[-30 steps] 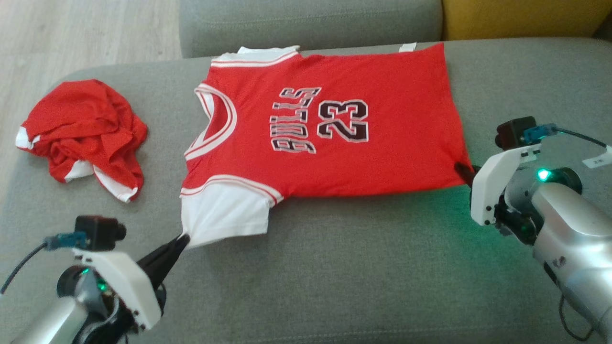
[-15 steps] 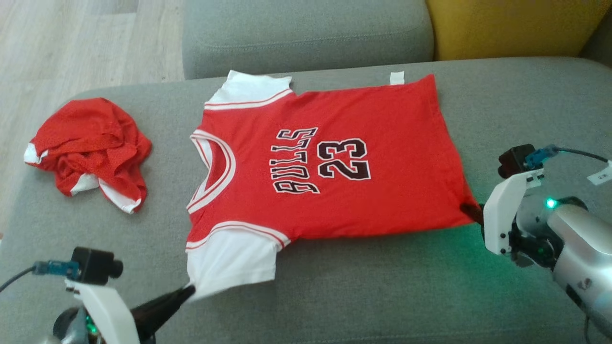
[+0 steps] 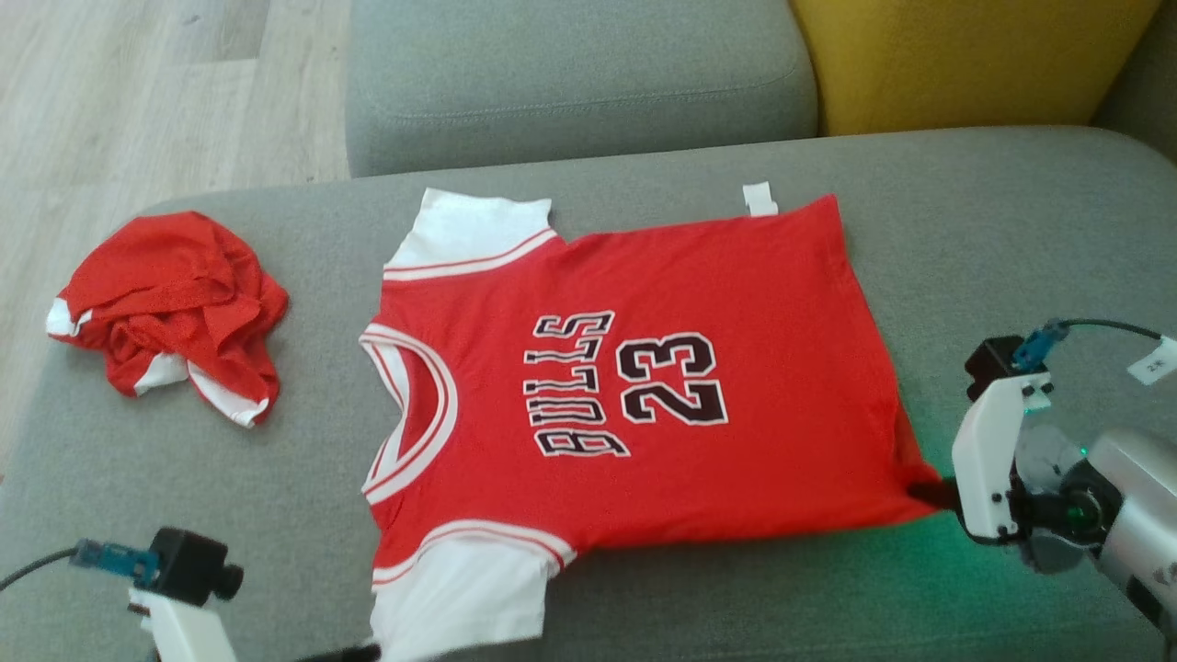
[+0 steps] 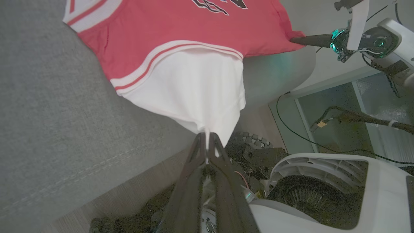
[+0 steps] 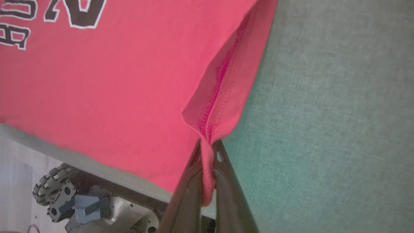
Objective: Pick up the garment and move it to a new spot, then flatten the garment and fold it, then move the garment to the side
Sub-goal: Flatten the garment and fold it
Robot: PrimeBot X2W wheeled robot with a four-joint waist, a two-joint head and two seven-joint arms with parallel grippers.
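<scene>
Jersey (image 3: 644, 368) lies spread flat, print up, on sofa (image 3: 1011, 230). Left gripper (image 4: 207, 136) fingers closed on white sleeve hem at their tips. Right gripper (image 5: 208, 144) fingers pinch red bottom-hem corner. Fabric taut between them. Crumpled red cloth (image 3: 175, 303) well apart, beyond left fingers.

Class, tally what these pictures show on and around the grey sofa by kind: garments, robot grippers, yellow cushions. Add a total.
Garments: 2, the jersey spread flat and the crumpled red garment.
Grippers: 2, the left gripper and the right gripper, each shut on the jersey.
Yellow cushion: 1.
Total: 5.
</scene>
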